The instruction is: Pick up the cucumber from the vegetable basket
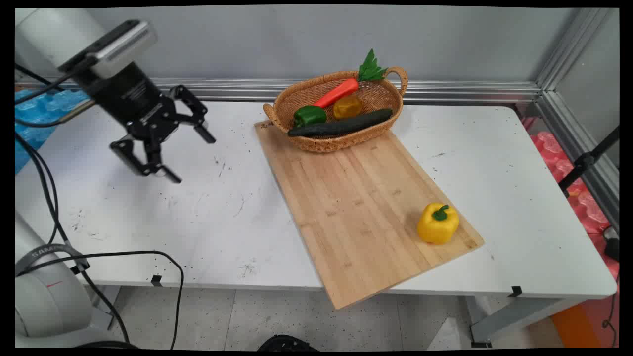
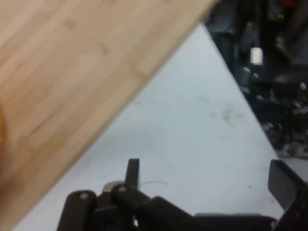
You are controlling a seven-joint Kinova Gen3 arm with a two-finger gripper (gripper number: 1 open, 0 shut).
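My black gripper [image 1: 190, 159] hangs open over the left half of the white table [image 1: 207, 217], holding nothing. Its fingers [image 1: 203, 133] point toward the wooden cutting board [image 1: 361, 202], which lies to its right. In the hand view the gripper [image 2: 207, 175] stands open above bare table [image 2: 192, 125], with the board [image 2: 62, 77] filling the upper left. A yellow bell pepper [image 1: 437, 223] sits on the board's near right corner. At the board's far end a wicker basket [image 1: 385, 101] holds a carrot [image 1: 337, 92], a green pepper [image 1: 309, 115], a cucumber [image 1: 341, 123] and a yellowish fruit [image 1: 347, 107].
Black cables [image 1: 49, 198] hang from the arm at the left and loop past the table's front edge. An aluminium rail [image 1: 470, 91] runs along the back wall. Pink padding [image 1: 588, 198] lies beyond the table's right side, blue padding [image 1: 44, 106] beyond its left.
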